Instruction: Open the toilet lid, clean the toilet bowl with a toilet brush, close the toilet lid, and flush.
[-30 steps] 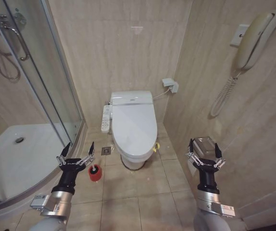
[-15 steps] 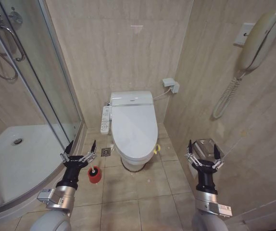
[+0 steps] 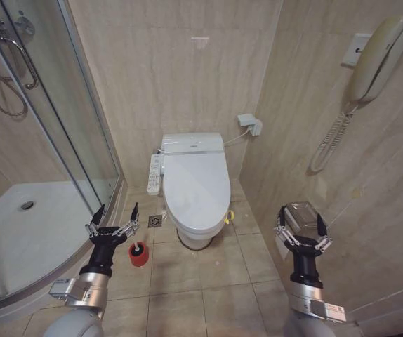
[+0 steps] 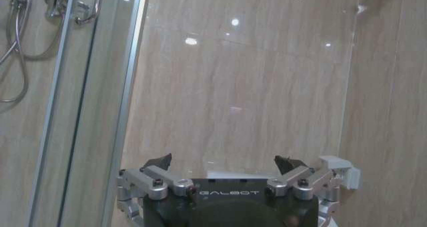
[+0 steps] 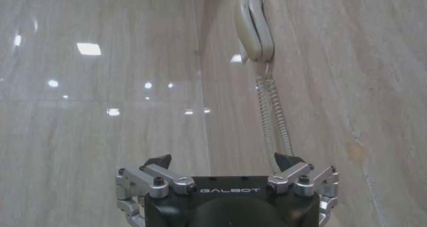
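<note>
Overhead: toilet lid [image 3: 196,188] down over the bowl at the back wall, toilet brush [image 3: 139,253] in its red holder on the floor beside left gripper [image 3: 113,216], right gripper [image 3: 302,226] raised near the side wall; wrist views: both grippers' fingers spread, empty

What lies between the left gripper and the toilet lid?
In the head view, bare floor tiles and a small floor drain separate the open left gripper from the closed toilet lid.
</note>
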You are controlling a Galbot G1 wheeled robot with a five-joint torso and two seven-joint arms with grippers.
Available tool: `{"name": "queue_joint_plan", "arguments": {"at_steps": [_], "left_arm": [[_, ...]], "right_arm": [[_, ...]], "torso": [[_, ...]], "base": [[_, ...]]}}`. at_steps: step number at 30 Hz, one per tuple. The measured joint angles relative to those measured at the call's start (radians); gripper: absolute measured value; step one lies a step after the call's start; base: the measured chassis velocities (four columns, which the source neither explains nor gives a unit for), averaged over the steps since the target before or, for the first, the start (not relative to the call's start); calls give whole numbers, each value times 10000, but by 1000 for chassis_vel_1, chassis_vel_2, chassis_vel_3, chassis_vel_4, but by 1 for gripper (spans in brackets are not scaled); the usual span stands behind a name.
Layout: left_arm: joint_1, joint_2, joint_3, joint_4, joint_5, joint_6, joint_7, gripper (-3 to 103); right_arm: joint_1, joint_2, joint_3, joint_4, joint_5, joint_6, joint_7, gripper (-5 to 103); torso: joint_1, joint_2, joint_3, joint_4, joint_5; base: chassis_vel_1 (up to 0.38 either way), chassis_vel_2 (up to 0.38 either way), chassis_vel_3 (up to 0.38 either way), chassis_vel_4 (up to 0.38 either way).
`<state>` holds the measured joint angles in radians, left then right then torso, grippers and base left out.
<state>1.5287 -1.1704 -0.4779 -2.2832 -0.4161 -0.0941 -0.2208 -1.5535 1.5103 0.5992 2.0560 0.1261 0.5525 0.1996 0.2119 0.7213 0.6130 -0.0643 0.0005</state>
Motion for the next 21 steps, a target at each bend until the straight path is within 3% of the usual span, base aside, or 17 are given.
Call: {"name": "queue_joint_plan", "arguments": {"at_steps": [21], "left_arm": [[365, -505, 55, 239, 278, 94, -88, 100]], "right_arm": [[-2, -9, 13, 17, 17, -19, 17, 100]], "torso": [[1, 0, 0, 1, 0]], "base": [[0, 0, 0, 0]]}}
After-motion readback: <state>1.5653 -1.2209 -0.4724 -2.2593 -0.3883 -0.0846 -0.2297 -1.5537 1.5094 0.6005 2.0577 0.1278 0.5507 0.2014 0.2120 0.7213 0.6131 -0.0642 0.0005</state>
